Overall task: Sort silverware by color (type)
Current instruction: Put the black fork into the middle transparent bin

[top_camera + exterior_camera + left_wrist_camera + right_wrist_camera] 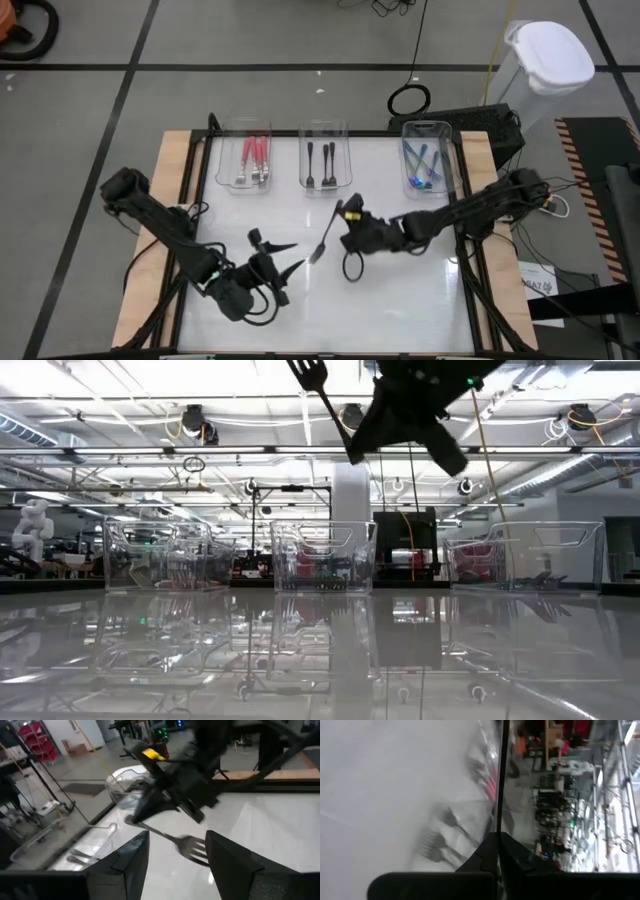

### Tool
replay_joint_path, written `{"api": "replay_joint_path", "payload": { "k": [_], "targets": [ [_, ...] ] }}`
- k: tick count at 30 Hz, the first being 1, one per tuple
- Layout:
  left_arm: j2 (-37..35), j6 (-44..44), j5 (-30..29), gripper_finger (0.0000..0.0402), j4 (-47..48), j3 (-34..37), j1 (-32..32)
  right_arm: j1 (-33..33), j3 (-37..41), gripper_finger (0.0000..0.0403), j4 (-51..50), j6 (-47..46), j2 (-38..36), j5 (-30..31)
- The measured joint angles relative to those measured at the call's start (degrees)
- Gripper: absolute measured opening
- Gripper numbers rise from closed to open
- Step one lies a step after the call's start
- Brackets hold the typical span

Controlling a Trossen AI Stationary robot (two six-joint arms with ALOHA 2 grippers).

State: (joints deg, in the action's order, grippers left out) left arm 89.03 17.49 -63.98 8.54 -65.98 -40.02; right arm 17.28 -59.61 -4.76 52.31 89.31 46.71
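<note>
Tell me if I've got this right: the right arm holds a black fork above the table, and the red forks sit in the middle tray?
Not quite. The high view shows the red forks in the left tray, not the middle one; the middle tray holds black forks. The rest stands: the right gripper holds a black fork above the table.

**Surfaces on my screen: gloss, clear plastic, matt black**

From my station the bench (400, 300) top looks white, smooth and highly glossy, mirroring the trays in the low view; its edge strip looks like pale raw wood. The three trays (325, 152) I see are clear, shiny plastic. The fork (325, 238) held aloft shows dark tines and a dark handle. The fingers (131, 862) of my left arm look like matt black plastic.
</note>
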Motion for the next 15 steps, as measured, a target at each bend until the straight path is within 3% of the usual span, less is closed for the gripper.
{"api": "replay_joint_path", "payload": {
  "k": [7, 12, 15],
  "targets": [
    [-1.1, -8.06, -1.01, 0.0195, 1.36, 0.0, -0.51, -8.18, 0.02, 0.0002, 0.12, 2.85, -1.74, -0.62],
    [-0.63, -9.41, -0.99, 0.0195, 3.61, -0.02, 1.4, -12.22, 0.07, 0.0001, -0.54, 2.45, -1.66, -7.62],
    [-0.7, -7.95, -0.04, 0.0195, 7.19, -0.02, 2.56, -13.13, 0.07, 0.0001, -0.26, 2.5, -1.68, -8.69]
  ]
}}
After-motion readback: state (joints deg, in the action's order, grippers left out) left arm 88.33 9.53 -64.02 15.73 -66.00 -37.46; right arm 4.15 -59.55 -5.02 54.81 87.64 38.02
